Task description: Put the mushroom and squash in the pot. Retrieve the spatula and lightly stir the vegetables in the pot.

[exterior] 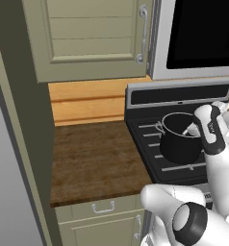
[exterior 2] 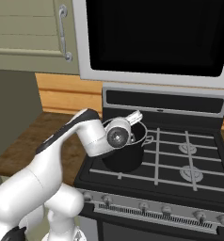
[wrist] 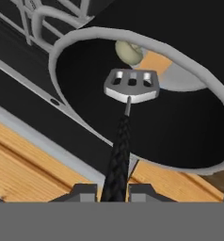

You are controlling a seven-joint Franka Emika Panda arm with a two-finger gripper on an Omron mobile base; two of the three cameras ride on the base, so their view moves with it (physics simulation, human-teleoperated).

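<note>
Wooden counter (exterior: 95, 158) runs beside a black gas stove (exterior 2: 189, 164), with cream cabinets (exterior: 92, 36) and a dark-fronted microwave (exterior 2: 156, 35) above, and the pot (exterior: 179, 144) stands on the stove's near left burner grate. Both vegetables are already inside it: from the hand view the mushroom (wrist: 128, 52) lies pale against the far inner wall and the squash (wrist: 154, 63) sits touching it, with a paler grey patch just beside, perhaps its end. The gripper (wrist: 112, 190) is clamped on the black handle of the spatula (wrist: 132, 85), one finger tip on each side of it, and the slotted metal head hangs over the pot's mouth, apparently above the rim or just inside it, short of the vegetables. From the base views the arm reaches over the pot from the counter side, with the wrist right above the rim. So loading and fetching look finished, and the stirring is the step in hand. My judgement is that the next move calls for lowering the head to the pot floor near the squash and mushroom, then small, slow sweeps, keeping the handle off the rim so the pot is not pushed along the grate
</note>
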